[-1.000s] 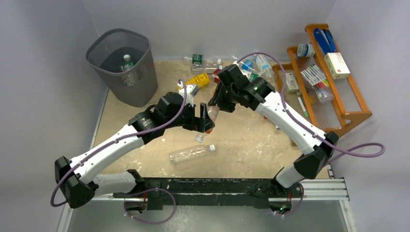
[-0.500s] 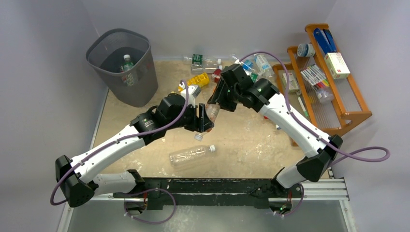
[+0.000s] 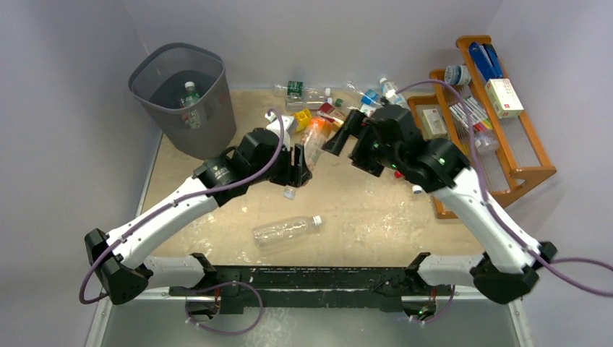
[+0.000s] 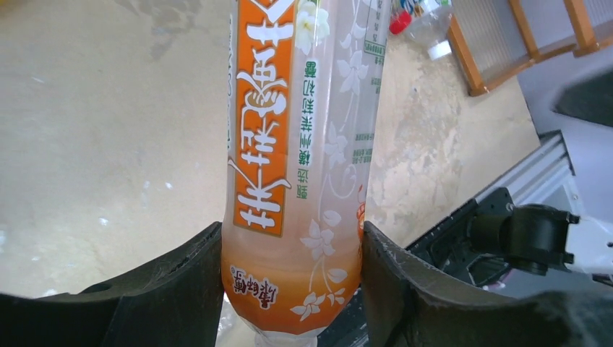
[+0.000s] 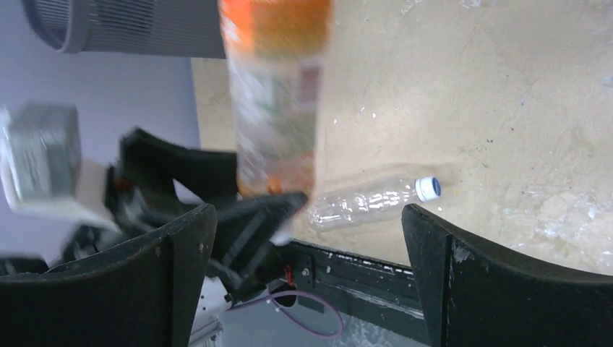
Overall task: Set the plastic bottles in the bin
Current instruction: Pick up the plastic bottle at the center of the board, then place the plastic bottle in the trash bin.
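**Orange bottle in left grip, bin drop next**

My left gripper [image 4: 290, 246] is pinching the orange-label bottle [image 3: 315, 137] near its neck end, mid-table. The right gripper [image 5: 309, 217] is spread wide beside it, holding nothing. Next move as I judge it: swing left over the bin [image 3: 211, 123] in the far-left corner, clear the rim, then let go. Bottles at the far edge [image 3: 322, 97] are partly behind the right arm, so no count. Right wrist view is blurred and the neck is cut off in the left wrist view

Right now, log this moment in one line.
left gripper: shut on orange bottle | right gripper: open, empty | bin: holds green-label bottle | clear bottle: lying on table
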{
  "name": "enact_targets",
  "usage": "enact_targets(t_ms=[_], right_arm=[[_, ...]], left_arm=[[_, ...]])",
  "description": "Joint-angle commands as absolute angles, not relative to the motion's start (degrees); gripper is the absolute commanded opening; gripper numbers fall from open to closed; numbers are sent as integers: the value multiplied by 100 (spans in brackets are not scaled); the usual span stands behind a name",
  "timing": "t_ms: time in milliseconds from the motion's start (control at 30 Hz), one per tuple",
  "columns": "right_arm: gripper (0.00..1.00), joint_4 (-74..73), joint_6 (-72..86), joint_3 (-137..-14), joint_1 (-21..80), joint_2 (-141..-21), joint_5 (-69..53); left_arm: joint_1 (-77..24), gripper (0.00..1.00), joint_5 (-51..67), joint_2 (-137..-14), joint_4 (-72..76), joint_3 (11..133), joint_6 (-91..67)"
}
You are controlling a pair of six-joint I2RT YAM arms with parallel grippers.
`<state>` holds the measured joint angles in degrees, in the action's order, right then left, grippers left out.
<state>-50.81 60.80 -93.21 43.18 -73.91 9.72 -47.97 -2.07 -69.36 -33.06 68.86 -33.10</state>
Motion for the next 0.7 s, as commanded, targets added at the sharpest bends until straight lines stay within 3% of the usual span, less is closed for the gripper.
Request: enact_targets(t_ms=[0,233,433,667], right_arm=[[100,-4975,6089,-8746,4324,-6410,1285],[100,-4634,6330,-7339,4324,-5193,1188],[100,-4459,6411,-6678,4325,-4966,921],[100,-4331,6414,-6293,4330,-4794,847]], left_arm=[[-4246,46,-374,-7082,-3691,7784,-2835],[-3252,48,-305,-7590,-4450,9252,-2368],[-2309,48,-355,-8175,-4750,10516,-2161],[-834,48,-227,-8580,-4744,11188,-2241]])
